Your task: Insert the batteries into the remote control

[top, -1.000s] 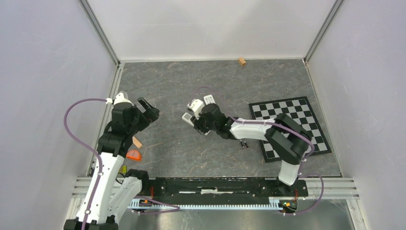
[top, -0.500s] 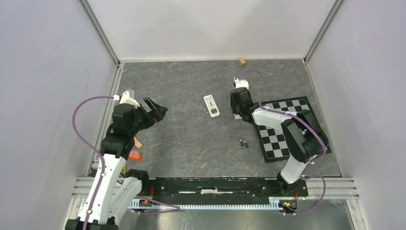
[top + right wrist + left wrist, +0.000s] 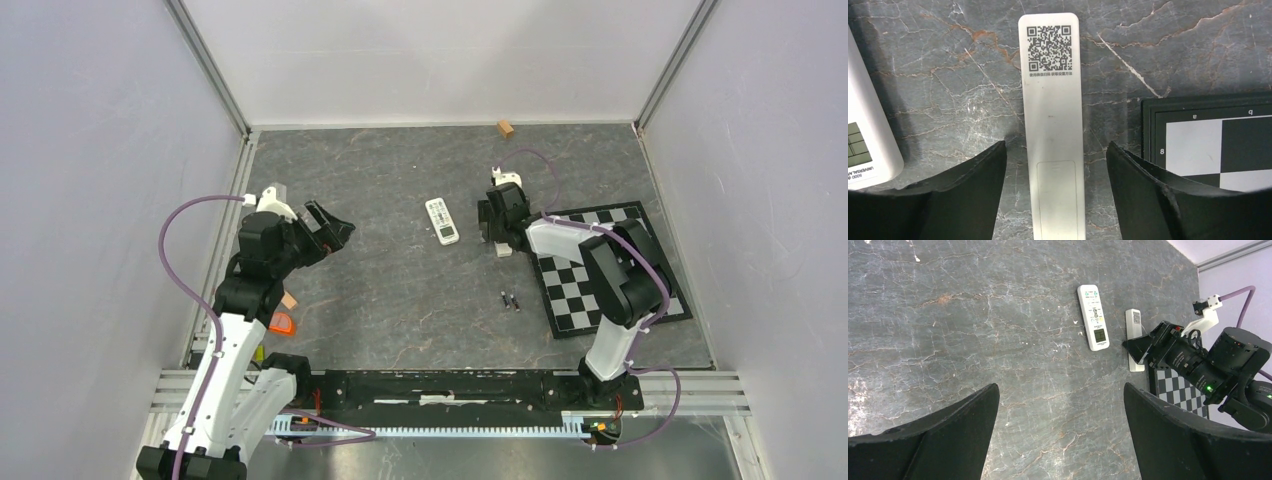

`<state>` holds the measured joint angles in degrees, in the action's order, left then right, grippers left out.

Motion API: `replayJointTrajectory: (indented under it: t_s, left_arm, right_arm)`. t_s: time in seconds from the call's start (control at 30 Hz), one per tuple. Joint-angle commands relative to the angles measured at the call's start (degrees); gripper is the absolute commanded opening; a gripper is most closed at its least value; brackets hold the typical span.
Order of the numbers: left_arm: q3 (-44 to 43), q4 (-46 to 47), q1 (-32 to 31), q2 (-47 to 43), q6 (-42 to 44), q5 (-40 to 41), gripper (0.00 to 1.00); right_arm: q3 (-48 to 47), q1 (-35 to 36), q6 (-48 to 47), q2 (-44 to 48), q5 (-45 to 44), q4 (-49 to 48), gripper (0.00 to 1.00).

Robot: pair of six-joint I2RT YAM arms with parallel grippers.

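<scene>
The remote control (image 3: pixel 1050 100) is set down, back upward, under our right gripper (image 3: pixel 1055 150).
That gripper has swung away from mid-table and spread its jaws. The remote now lies loose between them, apparently untouched, and its battery cover (image 3: pixel 1056 200) seems still shut. The batteries (image 3: pixel 510 300) lie well behind this gripper, toward its base. Our left gripper (image 3: pixel 1060 387) hangs wide open, far off. We judge the other remote, buttons up, comes next.

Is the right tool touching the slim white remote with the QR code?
Apart. The right wrist view shows the remote control lying between the open fingers of the right tool, with a clear gap on each side.
</scene>
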<state>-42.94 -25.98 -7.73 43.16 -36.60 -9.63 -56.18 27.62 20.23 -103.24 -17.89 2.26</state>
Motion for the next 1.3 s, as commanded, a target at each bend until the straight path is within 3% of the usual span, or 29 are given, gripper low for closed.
replayJointTrajectory:
  t_s: [0.0,0.13,0.23,0.53,0.9,1.07,1.27]
  left_arm:
    - [0.0,2.4,0.3,-0.6,3.1,0.5,1.0]
    - [0.1,1.6,0.3,-1.2,2.7,2.8,1.0]
    - [0.5,0.8,0.3,-2.6,1.4,6.7,1.0]
    - [2.0,-0.9,0.3,-7.0,-0.4,9.4,1.0]
    - [2.8,-2.2,0.3,-6.7,-1.7,9.2,1.0]
    - [2.9,-2.1,0.3,-6.2,-1.6,8.2,1.0]
    - [3.0,-0.5,0.3,-4.2,-1.0,3.0,1.0]
  right_arm:
    - [-2.3,-0.2,-1.6,1.8,0.7,1.8,0.81]
    - [-5.4,0.0,-2.6,2.6,5.6,3.3,0.71]
    - [-7.4,2.1,-2.9,1.8,6.1,3.2,0.7]
    - [-16.7,12.2,-5.3,-5.9,-1.0,3.5,0.98]
    - [-26.3,12.6,-5.2,-16.1,0.8,4.1,0.98]
    - [-29.3,11.7,-2.2,-19.6,2.3,6.8,0.86]
    - [-28.1,10.1,0.4,-19.4,5.8,5.0,0.49]
